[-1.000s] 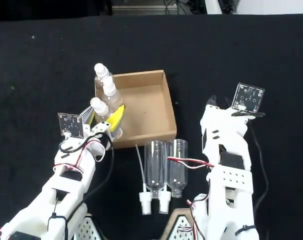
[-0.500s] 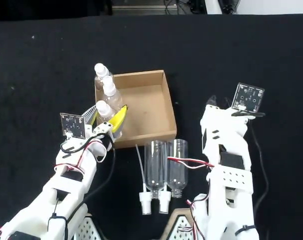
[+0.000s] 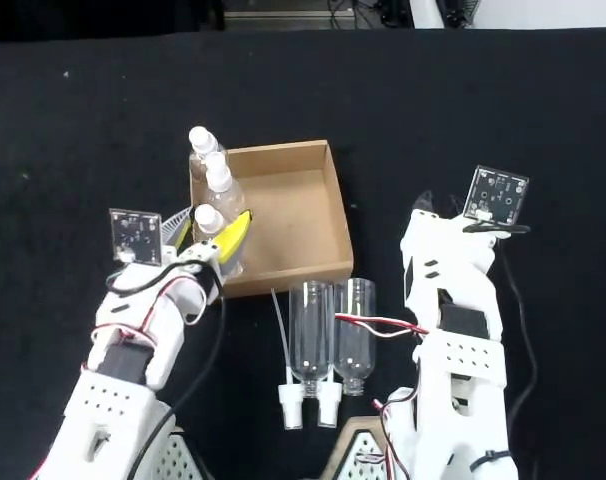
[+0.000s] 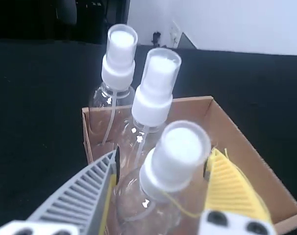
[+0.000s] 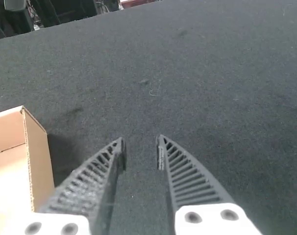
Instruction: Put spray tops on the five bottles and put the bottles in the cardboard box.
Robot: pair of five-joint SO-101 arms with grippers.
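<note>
The cardboard box point(image 3: 303, 215) sits mid-table. Three clear bottles with white spray tops stand along its left wall: the far bottle point(image 3: 201, 143), the middle bottle point(image 3: 219, 175) and the near bottle point(image 3: 210, 220). My left gripper point(image 3: 216, 222) is part open around the near bottle point(image 4: 175, 156), the grey finger point(image 4: 89, 188) on one side and the yellow finger point(image 4: 229, 188) on the other. Two more bottles point(image 3: 310, 335) point(image 3: 354, 330) lie in front of the box, with two white spray tops point(image 3: 291, 405) point(image 3: 329, 400) at their necks. My right gripper point(image 5: 139, 142) hangs nearly shut over bare cloth, right of the box.
A black cloth point(image 3: 483, 100) covers the table. One spray top's thin tube point(image 3: 280, 320) lies outside its bottle. A corner of the box point(image 5: 21, 147) is near my right gripper. Free room lies behind and to the right of the box.
The left arm has risen slightly and swung its wrist, and the near bottle's top has slid slightly right and toward the box's front. The right arm has stayed still.
</note>
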